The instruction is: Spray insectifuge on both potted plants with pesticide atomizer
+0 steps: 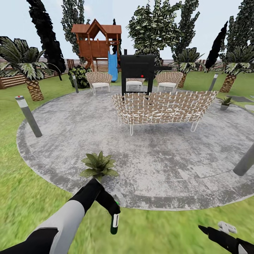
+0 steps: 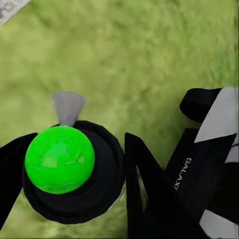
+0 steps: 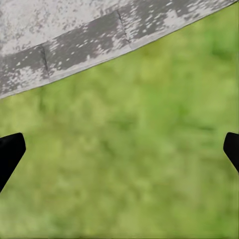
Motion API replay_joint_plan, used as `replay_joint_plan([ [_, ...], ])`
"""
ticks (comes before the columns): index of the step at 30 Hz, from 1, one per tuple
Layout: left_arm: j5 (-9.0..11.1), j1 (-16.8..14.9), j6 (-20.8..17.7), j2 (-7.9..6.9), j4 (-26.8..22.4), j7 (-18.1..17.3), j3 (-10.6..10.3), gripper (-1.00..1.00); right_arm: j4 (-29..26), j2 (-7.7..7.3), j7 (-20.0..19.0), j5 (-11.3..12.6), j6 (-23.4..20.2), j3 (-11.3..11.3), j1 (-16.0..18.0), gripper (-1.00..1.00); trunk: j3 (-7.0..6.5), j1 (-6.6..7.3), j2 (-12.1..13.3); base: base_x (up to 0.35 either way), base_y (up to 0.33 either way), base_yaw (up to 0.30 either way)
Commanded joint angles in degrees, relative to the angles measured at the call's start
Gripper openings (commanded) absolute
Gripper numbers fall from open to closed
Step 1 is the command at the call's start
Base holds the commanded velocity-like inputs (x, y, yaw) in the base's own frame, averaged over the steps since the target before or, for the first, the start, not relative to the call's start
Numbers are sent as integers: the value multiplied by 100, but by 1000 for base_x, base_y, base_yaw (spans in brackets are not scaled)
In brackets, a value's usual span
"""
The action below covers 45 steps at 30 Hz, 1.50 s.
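Green-capped atomizer [image 2: 59,159] is clamped in left gripper [image 1: 112,211], low over near lawn [image 1: 21,197], so pickup looks done | right gripper [image 3: 119,144] spread wide, holds nothing | near plant [image 1: 98,165] just beyond left gripper, on paving [image 1: 158,165] edge | far plant [image 1: 225,102] right, well apart | spraying of both left, I judge

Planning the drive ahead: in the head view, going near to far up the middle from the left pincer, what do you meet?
Left pincer holding the atomizer → potted plant → grey paving → wicker sofa → black grill → wooden playhouse.
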<state>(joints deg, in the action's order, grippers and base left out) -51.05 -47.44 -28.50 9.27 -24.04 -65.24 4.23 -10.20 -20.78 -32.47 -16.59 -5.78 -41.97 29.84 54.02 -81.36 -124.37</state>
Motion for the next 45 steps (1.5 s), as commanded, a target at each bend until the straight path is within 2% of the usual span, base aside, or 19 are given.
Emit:
replay_joint_plan([
  [1, 57, -2, -43, 6, -6, -33, 43, -100, -17, 10, -32, -36, -44, -49, 4, 100, 5, 1, -2, 0, 0, 0],
  [5, 156, 1, 405, 3, 18, -26, 43, -100, -29, 19, -24, -4, -46, -77, 4, 100, 5, 1, -2, 0, 0, 0],
  [9, 165, 177, 1873, -121, 68, -32, 49, -100, -67, 14, -15, 14, -46, -67, 4, 100, 5, 1, -2, 0, 0, 0],
  [13, 165, 235, 2400, -256, 83, -42, 44, -100, -230, 12, -24, -21, -63, -33, 4, 100, 5, 1, -2, 0, 0, 0],
  [18, 141, 268, 3117, -428, 482, -75, 43, -100, -1046, 17, -62, -44, -190, 138, 4, 100, 5, 1, -2, 0, 0, 0],
  [19, 138, 269, 3223, -475, 554, -82, 40, -100, -1073, 15, -67, -49, -255, 508, 3, 100, 5, 1, -2, 0, 0, 0],
  [22, 135, 270, 3319, -557, 667, -108, 35, -100, -1256, 26, -327, -47, -392, 2056, 4, 100, 5, 1, -2, 0, 0, 0],
  [23, 135, 270, 3324, -564, 678, -114, 35, -100, -1455, 56, -554, -47, -400, 2363, 4, 100, 5, 1, -2, 0, 0, 0],
  [24, 135, 270, 3329, -569, 690, -152, 34, -100, -1820, 174, -928, -47, -408, 2708, 4, 100, 5, 1, -2, 0, 0, 0],
  [25, 135, 270, 3332, -572, 738, -308, 29, -100, -2317, 468, -1278, -47, -417, 2974, 4, 100, 5, 1, -2, 0, 0, 0],
  [27, 135, 270, 3333, -574, 854, -444, 27, -100, -2597, 749, -1404, -47, -416, 3220, 4, 100, 5, 1, -2, 0, 0, 0],
  [29, 121, 270, 3328, -631, 989, -492, 26, -100, -2744, 1058, -1611, -45, -415, 4315, 4, 100, 5, 1, -2, 0, 0, 0],
  [31, 82, 270, 3295, -701, 1008, -507, -4, -100, -2951, 1204, -1677, -25, -419, 4845, 4, 100, 5, 1, -2, 0, 0, 0],
  [32, 11, 270, 3226, -721, 1011, -516, -50, -100, -3055, 1262, -1697, -19, -419, 4982, 4, -100, 5, 1, -2, 0, 0, 0],
  [34, -266, 264, 2910, -748, 994, -518, -111, -100, -3154, 1328, -1771, -13, -418, 5093, 4, -100, 5, 1, -2, 0, 0, 0],
  [37, -791, 262, 2722, -744, 979, -517, -134, -100, -3380, 1474, -2411, -33, -416, 5131, 4, -100, 5, 1, -2, 0, 0, 0],
  [39, -977, 263, 2693, -670, 973, -516, -143, -100, -3543, 1507, -2662, -42, -415, 5170, 4, -100, 5, 1, -2, 0, 0, 0],
  [42, -1070, 262, 2477, -551, 942, -517, -148, -100, -3787, 1553, -2772, -38, -422, 5522, 4, -100, 5, 1, -2, 0, 0, 0],
  [45, -1098, 262, 2110, -510, 668, -522, -156, -100, -3997, 1823, -2788, -40, -525, 5774, 4, -100, 5, 1, -2, 0, 0, 0],
])
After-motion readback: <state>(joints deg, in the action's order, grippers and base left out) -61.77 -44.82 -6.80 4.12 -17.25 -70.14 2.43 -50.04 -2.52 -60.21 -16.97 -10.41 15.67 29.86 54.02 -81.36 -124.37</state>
